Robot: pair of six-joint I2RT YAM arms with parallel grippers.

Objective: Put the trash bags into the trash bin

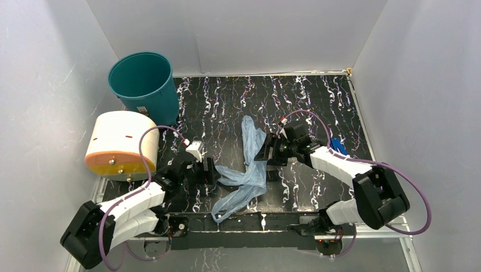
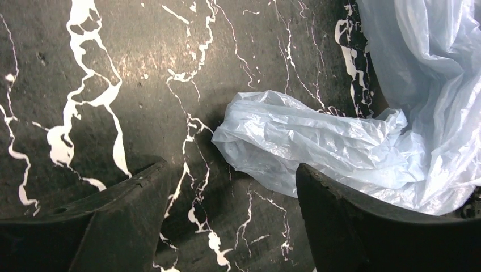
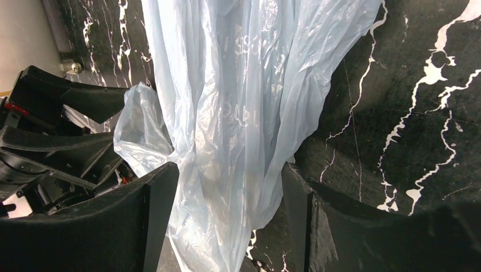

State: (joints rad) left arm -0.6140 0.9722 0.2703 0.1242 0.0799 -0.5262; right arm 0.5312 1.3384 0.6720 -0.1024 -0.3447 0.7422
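The trash bag (image 1: 249, 164), thin, crinkly and light blue, lies stretched out on the black marbled table between my two arms. The teal trash bin (image 1: 142, 79) stands upright at the back left, far from both grippers. My left gripper (image 1: 211, 171) is low at the bag's left lobe. In the left wrist view it (image 2: 232, 170) is open, with bare table between the fingers and the bag's corner (image 2: 295, 136) just past the tips. My right gripper (image 3: 230, 170) is open astride the bag's middle (image 3: 238, 113), with plastic between its fingers and a gap on the right side.
A cream cylinder with an orange end (image 1: 119, 144) lies on its side at the left, in front of the bin. A small blue object (image 1: 338, 145) sits by the right arm. White walls close in the table on three sides.
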